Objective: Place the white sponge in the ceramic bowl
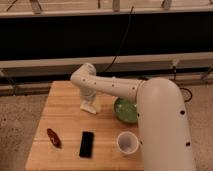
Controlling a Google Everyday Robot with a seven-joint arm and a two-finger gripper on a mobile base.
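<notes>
White sponge (91,109) looks to sit on the wooden table (62,117) just left of the green ceramic bowl (125,111), right under the down-pointing gripper (88,102), whose grip I cannot tell; it's the pickup step, and next comes a firm grasp, a lift and a short carry right.

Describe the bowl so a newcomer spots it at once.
On the wooden table, look at the right side, partly under the arm. The bowl sits just right of the gripper, which hangs over the table's middle. It alone is green, bigger than the white cup.
</notes>
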